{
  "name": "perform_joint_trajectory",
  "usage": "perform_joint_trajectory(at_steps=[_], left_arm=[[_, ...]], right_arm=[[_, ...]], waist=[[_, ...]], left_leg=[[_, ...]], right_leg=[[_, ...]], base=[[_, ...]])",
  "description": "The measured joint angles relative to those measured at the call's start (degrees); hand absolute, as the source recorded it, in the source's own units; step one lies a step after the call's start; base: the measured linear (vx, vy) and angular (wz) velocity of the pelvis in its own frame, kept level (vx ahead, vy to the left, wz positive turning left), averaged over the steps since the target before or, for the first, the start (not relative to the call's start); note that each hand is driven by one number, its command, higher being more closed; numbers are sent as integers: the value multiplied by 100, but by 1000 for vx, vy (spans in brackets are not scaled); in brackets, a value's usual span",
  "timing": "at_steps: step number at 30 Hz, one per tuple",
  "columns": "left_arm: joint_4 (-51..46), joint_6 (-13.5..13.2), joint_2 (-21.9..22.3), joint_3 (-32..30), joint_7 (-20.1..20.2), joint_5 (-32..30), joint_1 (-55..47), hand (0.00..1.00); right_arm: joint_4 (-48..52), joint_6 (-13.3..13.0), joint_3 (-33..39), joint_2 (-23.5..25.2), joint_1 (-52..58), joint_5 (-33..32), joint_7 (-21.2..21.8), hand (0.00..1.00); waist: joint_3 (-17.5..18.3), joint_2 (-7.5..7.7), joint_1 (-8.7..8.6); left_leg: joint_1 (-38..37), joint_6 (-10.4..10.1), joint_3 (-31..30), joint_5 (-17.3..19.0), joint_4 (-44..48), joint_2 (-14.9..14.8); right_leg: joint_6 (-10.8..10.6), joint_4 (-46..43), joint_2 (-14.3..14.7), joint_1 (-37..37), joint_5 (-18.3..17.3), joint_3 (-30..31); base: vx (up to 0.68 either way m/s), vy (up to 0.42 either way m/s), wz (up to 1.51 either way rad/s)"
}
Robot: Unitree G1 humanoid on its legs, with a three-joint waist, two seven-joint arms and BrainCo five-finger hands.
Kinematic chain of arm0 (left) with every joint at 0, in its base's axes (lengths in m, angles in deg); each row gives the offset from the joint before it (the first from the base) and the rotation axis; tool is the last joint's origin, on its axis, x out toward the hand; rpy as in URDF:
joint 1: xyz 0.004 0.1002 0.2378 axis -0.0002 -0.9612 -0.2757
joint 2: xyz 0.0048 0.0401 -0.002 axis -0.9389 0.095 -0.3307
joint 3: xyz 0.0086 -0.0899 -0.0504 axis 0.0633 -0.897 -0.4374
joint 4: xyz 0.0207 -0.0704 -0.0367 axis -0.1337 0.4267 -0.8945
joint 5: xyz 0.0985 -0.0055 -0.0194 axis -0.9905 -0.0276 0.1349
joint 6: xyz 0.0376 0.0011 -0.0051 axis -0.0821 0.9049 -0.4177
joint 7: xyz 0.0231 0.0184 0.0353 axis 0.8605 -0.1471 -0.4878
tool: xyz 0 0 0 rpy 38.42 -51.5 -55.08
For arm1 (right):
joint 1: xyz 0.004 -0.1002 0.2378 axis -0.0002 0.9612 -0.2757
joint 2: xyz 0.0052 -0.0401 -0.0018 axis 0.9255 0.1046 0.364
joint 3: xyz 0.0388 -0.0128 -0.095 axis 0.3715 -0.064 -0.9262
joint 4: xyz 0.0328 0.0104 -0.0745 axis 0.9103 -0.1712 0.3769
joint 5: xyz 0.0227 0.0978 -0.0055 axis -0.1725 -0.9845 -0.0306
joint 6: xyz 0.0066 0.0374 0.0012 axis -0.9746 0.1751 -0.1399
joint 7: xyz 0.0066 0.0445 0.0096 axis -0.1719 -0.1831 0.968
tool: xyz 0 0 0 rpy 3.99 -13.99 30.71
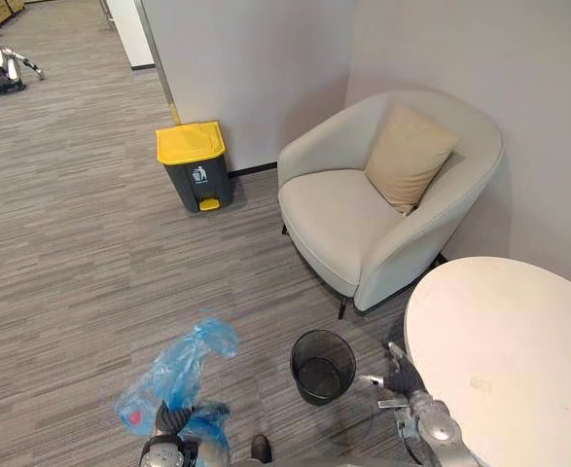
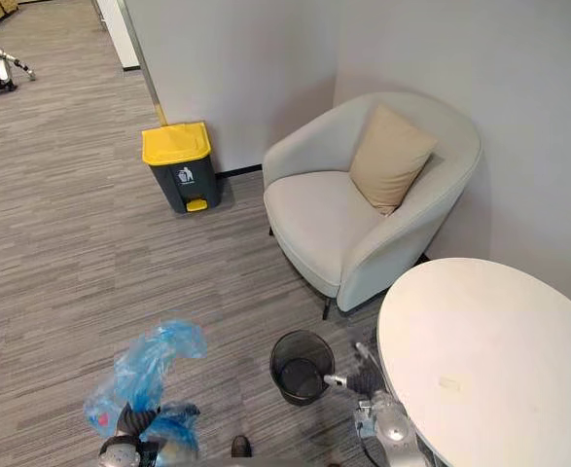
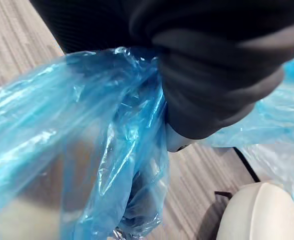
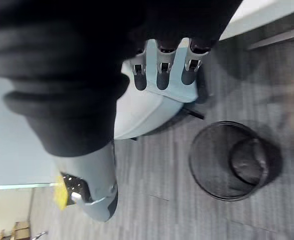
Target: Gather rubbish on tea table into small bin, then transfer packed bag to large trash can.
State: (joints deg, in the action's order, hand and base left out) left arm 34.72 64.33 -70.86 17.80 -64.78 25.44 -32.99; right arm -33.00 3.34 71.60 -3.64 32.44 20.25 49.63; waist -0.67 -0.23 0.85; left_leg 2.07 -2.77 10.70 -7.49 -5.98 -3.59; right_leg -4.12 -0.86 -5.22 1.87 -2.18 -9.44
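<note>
— What did the left eye view give you?
— The left hand [image 1: 171,423] was low in front. Its fingers were clenched round the gathered neck of the blue bag [image 1: 183,365], which rose crumpled above the fist. To its right stood the small bin [image 1: 316,396], black mesh and upright on the carpet, near the round white table [image 1: 504,360]. The right hand [image 1: 402,381] hung between the bin and the table's edge.
— And the large trash can [image 1: 199,180]?
— It was grey, with its yellow lid down. It stood against the wall, well apart from the bag.
— The right eye view?
— The same layout. A pale armchair [image 2: 324,219] with a tan cushion [image 2: 390,158] stood to the right of the can, behind the table.
— Left wrist view?
— Blue film was bunched tight under the hand's dark cover. Something dark showed through the lower folds, but I couldn't tell what.
— Right wrist view?
— The fingers [image 4: 159,75] were straight and the thumb [image 4: 94,185] was apart, with nothing in them. The mesh bin sat on the carpet beyond, clear of the hand.
</note>
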Motion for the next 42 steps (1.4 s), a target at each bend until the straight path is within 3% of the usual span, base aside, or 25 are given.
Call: perform_joint_trajectory(at_steps=[23,28,32,35,37,38,39,40,42], left_arm=[[883,-109,-291,230,430,-14,64,100],[883,-134,-302,352,489,-9,156,100],[871,-137,-528,471,474,-1,553,100],[601,-150,-554,513,450,17,796,100],[373,-209,-570,506,426,122,815,100],[229,-244,-572,491,354,176,717,100],[174,-246,-558,453,330,233,655,100],[131,-246,-525,426,298,260,601,100],[140,-250,-234,456,217,354,601,100]], right_arm=[[-1791,316,235,-231,-497,765,-152,0],[-1956,356,456,-333,-808,811,-285,0],[-2020,415,477,-322,-1062,926,-493,0],[-2020,491,475,-339,-931,929,-607,0],[-2015,503,446,-315,-811,926,-641,0],[-2019,513,420,-313,-801,921,-647,0],[-1995,509,416,-313,-839,921,-651,0],[-1950,499,418,-318,-950,914,-680,0],[-1884,479,441,-398,-1257,906,-779,0]], waist=[[-291,71,-14],[-596,-4,-3],[-821,43,-3],[-823,36,-25],[-820,76,-31],[-785,143,65],[-769,173,114],[-721,180,271],[-842,-215,338]], left_leg=[[-268,28,89,131,-1,83],[-278,58,309,122,36,69],[27,98,320,30,52,101],[331,215,-29,83,406,94],[466,249,-312,37,544,170],[536,218,-444,14,677,232],[630,210,-462,9,764,239],[907,157,-490,-26,922,196],[1270,-73,-835,-285,962,-136]], right_leg=[[-52,-100,-94,182,-161,79],[-49,-456,-100,-95,-228,332],[-41,-1321,-163,-770,-502,451],[-185,-1525,-272,-754,-652,337],[-186,-2594,-321,-811,-1193,516],[-196,-2859,-301,-707,-1362,602],[-145,-2685,-291,-692,-1433,652],[-44,-2232,-198,-672,-1544,638],[181,-1767,196,-624,-1247,326]], base=[[8,5,-1],[-2,14,-24],[-52,-1,0],[-21,-4,64],[-10,-63,107],[21,-96,71],[-49,-137,42],[-141,-149,15],[-240,-158,44]])
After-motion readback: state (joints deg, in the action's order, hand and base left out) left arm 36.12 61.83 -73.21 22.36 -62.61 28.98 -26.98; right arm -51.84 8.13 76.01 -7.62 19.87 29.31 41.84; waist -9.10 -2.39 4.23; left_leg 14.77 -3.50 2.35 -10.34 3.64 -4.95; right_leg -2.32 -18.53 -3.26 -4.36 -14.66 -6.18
